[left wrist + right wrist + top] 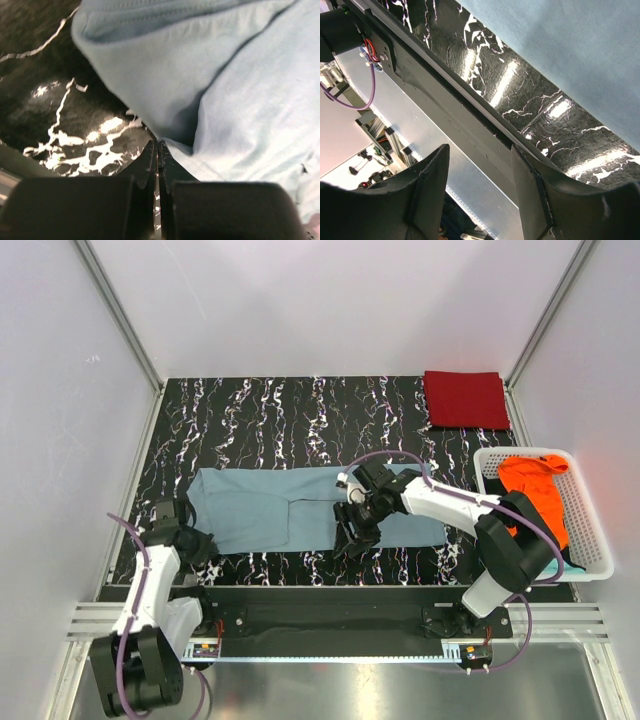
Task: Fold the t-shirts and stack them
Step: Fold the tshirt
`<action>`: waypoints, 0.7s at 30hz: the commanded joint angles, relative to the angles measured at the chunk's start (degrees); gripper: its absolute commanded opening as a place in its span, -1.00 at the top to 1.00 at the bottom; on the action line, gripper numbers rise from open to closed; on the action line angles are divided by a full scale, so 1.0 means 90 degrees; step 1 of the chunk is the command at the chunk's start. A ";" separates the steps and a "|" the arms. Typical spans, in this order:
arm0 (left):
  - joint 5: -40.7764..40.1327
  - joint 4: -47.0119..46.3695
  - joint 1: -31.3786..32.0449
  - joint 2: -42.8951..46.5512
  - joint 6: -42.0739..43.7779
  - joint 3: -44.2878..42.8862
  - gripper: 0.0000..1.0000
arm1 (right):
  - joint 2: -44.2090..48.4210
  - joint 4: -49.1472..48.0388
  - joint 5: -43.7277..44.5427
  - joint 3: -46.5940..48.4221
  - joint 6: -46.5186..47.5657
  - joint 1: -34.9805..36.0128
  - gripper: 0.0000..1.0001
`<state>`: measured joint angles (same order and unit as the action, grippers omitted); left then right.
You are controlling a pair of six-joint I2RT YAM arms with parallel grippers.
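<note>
A grey-blue t-shirt (300, 510) lies folded lengthwise into a long strip across the middle of the black marbled table (250, 420). My left gripper (203, 546) sits at its near left corner. In the left wrist view its jaws (158, 144) are shut on the shirt's edge (210, 90), and the cloth puckers up from the tips. My right gripper (352, 538) hovers open over the shirt's near edge. In the right wrist view nothing is between its fingers (479, 149), and the shirt (580, 45) lies beyond. A dark red t-shirt (465, 400) lies folded at the back right. An orange t-shirt (535, 490) is bunched in the basket.
The white slatted basket (592, 530) stands at the table's right edge, with a dark teal strip (572, 558) showing under the orange cloth. White walls enclose the table on three sides. The metal frame rail (330, 635) runs along the near edge.
</note>
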<state>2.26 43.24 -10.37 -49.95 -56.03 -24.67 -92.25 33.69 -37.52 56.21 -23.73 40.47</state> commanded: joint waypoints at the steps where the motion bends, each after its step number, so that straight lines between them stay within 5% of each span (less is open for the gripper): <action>1: 0.0120 0.0350 0.0019 0.0520 -0.0385 0.0172 1.00 | -0.0082 -0.0091 -0.0148 0.0317 0.0039 0.0035 -0.18; 14: 0.0383 0.0654 0.0010 0.0599 -0.0464 0.0084 1.00 | -0.0258 -0.0111 -0.0128 0.0454 0.0010 0.0025 -0.21; 21: 0.0189 0.0644 0.0010 0.0347 -0.0289 0.0036 1.00 | -0.0910 -0.1085 -0.0372 0.0903 -0.0674 0.0103 -0.26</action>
<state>4.27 48.69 -10.37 -45.39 -59.77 -22.70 -97.54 30.57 -38.61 60.34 -26.17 40.51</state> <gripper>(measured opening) 0.012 0.629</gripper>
